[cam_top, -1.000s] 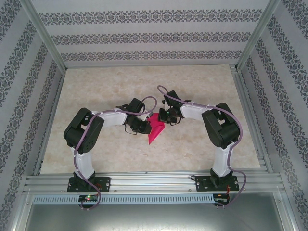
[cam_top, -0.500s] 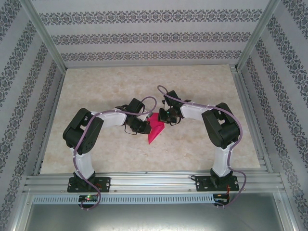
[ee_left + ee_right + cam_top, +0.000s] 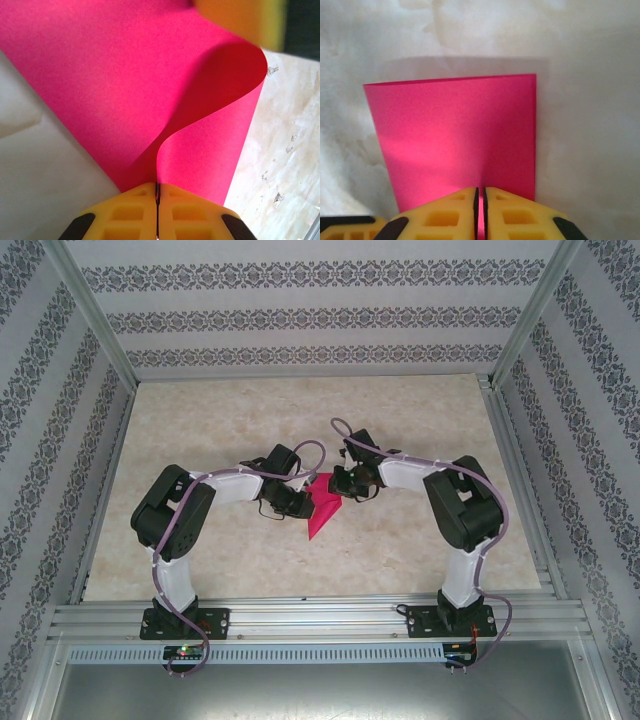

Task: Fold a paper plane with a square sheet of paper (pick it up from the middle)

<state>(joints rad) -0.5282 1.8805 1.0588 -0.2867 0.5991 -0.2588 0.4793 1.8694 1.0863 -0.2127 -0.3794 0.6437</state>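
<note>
The square sheet of paper (image 3: 322, 508) is magenta-pink and lies between the two grippers on the middle of the table, its lower corner pointing toward the arms. In the left wrist view the paper (image 3: 125, 75) curls in an S-bend, and my left gripper (image 3: 158, 187) is shut on its edge. From above, the left gripper (image 3: 303, 506) sits at the sheet's left side. My right gripper (image 3: 335, 490) is at the sheet's upper right. Seen from the right wrist, the paper (image 3: 455, 135) spreads flat ahead, and my right gripper (image 3: 480, 190) is just above it with a thin slit between the jaws.
The marble-patterned table (image 3: 200, 430) lies bare round the arms. Patterned walls and metal frame posts (image 3: 90, 320) enclose it on three sides. A blurred yellow finger of the right gripper (image 3: 240, 20) shows at the top of the left wrist view.
The right arm's wrist and forearm have shifted slightly to the right. The left arm and the paper have stayed where they were.
</note>
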